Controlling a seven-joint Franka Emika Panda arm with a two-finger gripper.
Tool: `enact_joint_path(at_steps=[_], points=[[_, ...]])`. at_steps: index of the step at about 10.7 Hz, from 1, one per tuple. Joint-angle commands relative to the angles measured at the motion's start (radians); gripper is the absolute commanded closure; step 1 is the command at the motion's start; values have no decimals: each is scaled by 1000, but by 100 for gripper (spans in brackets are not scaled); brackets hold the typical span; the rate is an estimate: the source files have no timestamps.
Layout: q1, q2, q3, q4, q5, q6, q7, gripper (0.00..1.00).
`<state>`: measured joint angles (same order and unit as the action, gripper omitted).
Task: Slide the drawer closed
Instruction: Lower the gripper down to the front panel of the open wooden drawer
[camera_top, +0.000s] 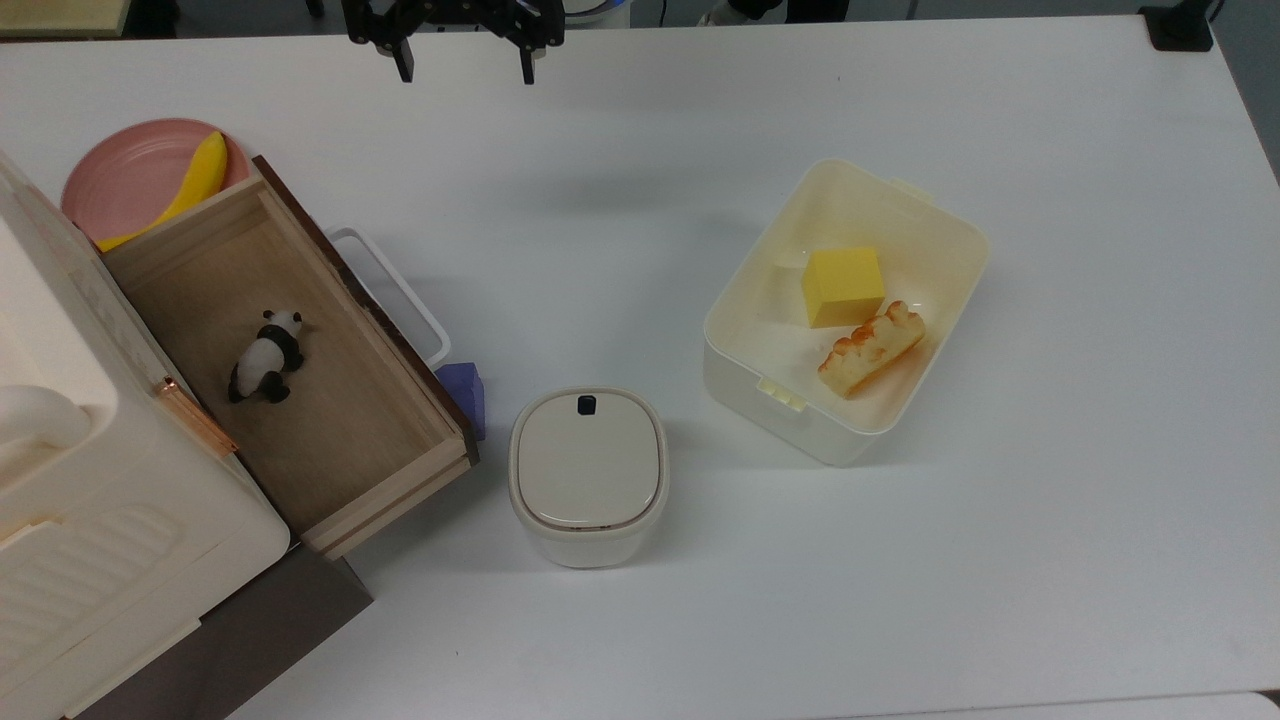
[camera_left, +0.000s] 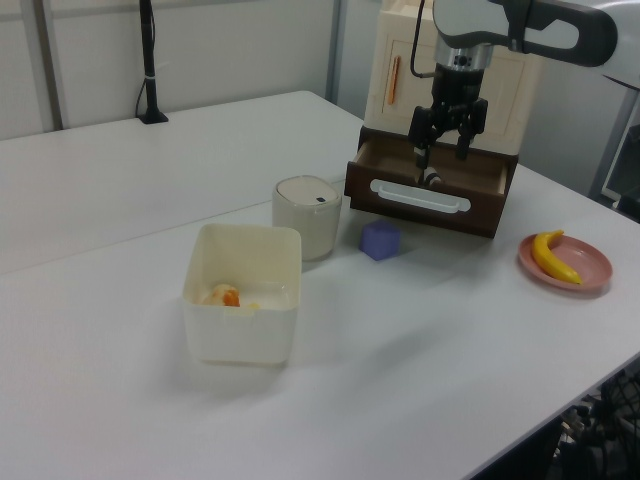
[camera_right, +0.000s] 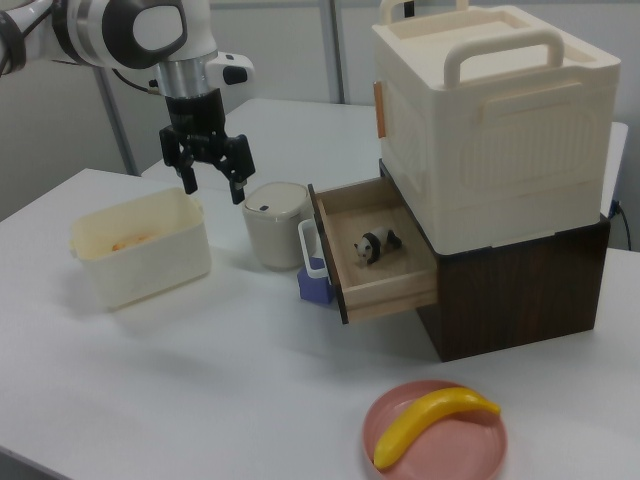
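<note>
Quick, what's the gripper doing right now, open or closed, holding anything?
Gripper: open, holding nothing, hanging above the white table, apart from the pulled-out light-wood drawer.

A round cream lidded canister (camera_top: 588, 476) is sitting below my gripper (camera_top: 466, 62) in the top view, with a purple block (camera_top: 465, 394) beside it. A cream bin (camera_top: 845, 310) holding a yellow block (camera_top: 843, 286) and a bread piece (camera_top: 870, 349) is lying off to the top view's right of me, while a banana (camera_top: 185, 189) is resting on a pink plate (camera_top: 130, 177) to the top view's left.

Drawer (camera_right: 372, 262) open w/ panda (camera_right: 376, 243) inside, gripper (camera_right: 214, 189) open
</note>
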<state>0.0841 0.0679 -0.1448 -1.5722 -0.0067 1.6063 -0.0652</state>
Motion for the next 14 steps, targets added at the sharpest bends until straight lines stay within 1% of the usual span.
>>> enact_joint_path(at_steps=[1, 4, 5, 6, 7, 8, 9, 10, 11, 12, 13, 14], points=[[14, -25, 1, -23, -13, -22, 25, 1], [16, -27, 1, -25, -13, -23, 24, 3], [16, -27, 1, -23, -13, -25, 18, 11], [16, -27, 1, -25, -12, -28, 10, 24], [14, -27, 1, -23, -10, -31, 10, 43], [14, -27, 1, -25, -9, -31, 13, 58], [14, -27, 1, -25, -7, -31, 25, 66], [16, -27, 1, -25, -6, -32, 40, 66], [17, -25, 1, -23, -6, -37, 98, 66], [19, -20, 10, -25, -6, -31, 187, 66], [19, -16, 25, -34, -6, -23, 309, 67], [19, -13, 28, -52, -6, -14, 424, 67]])
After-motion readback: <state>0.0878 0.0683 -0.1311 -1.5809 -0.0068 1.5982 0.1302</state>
